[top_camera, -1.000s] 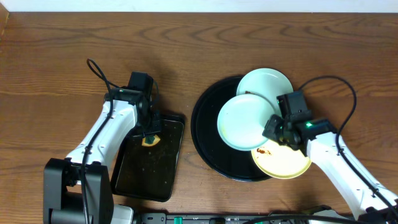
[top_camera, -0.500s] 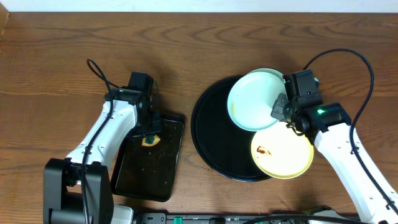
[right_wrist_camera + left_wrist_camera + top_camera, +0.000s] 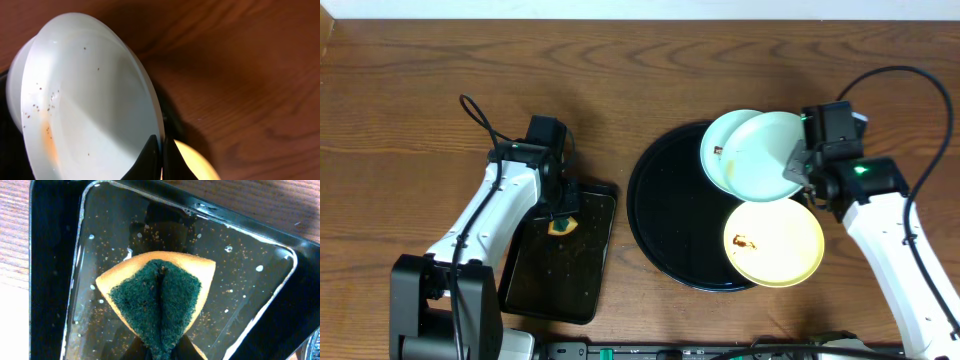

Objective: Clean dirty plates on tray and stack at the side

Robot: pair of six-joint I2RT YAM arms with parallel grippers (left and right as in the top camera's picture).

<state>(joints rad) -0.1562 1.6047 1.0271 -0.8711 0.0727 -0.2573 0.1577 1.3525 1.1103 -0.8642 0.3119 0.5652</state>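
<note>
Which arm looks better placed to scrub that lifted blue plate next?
Left, probably: the left tool pinches the sponge over the rectangular tray, free to travel. The right tool is shut on the rim of the lifted plate, so it can only hold it steady.

plates: three, all at right; pale blue: two, the upper blue plate [image 3: 775, 160] overlapping the lower blue plate [image 3: 710, 146]; yellow plate [image 3: 780, 250]: one, nearer; round black tray [image 3: 665, 225]: one; rectangular black tray [image 3: 555, 290]: one, left; sponge [image 3: 562, 226]: one; arms: two, left arm [image 3: 490, 215], right arm [image 3: 890, 240]
</note>
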